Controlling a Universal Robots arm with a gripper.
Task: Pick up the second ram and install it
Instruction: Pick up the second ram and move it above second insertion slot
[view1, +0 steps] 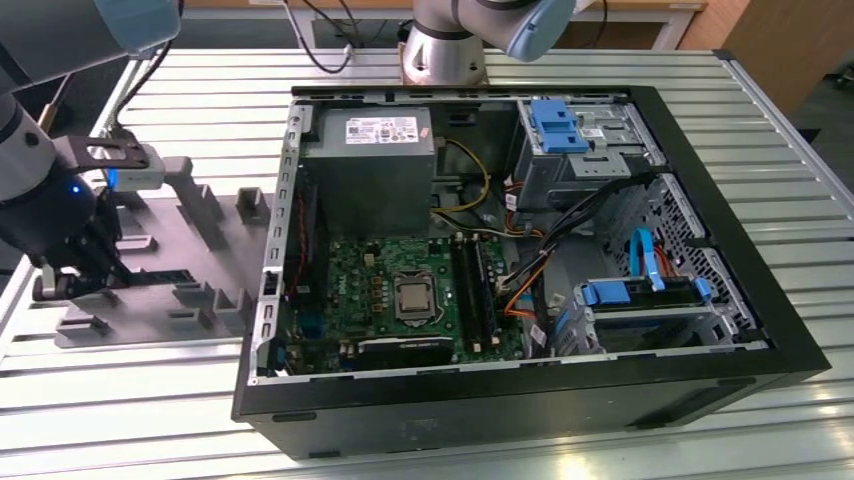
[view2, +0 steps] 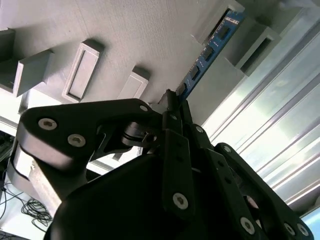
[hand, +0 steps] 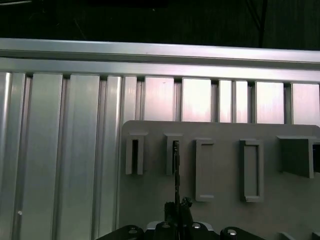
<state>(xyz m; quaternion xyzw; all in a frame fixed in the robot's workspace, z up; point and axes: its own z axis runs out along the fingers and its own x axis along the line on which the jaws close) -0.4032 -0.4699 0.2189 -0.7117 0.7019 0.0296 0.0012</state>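
The second ram (view2: 209, 51) is a thin blue circuit-board stick with dark chips. It is held on edge just above the grey fixture plate (view2: 150, 35), its far end over a slotted grey block (view2: 252, 42). My gripper (view2: 175, 101) is shut on the stick's near end, one finger on each face. In the first wrist view the ram (hand: 176, 170) shows edge-on as a thin dark line running from above a fixture slot down to my gripper (hand: 177, 212). In the exterior view my gripper (view1: 74, 285) hangs low over the fixture plate (view1: 160, 300), at the exterior view's left of the computer case.
The open computer case (view1: 534, 400) lies on the slatted aluminium table (view1: 120, 400). Inside, the green motherboard (view1: 360, 280) has long black memory slots (view1: 470, 290), beside cables and blue drive brackets (view1: 641, 290). Several grey fixture blocks (hand: 205, 170) stand up from the plate.
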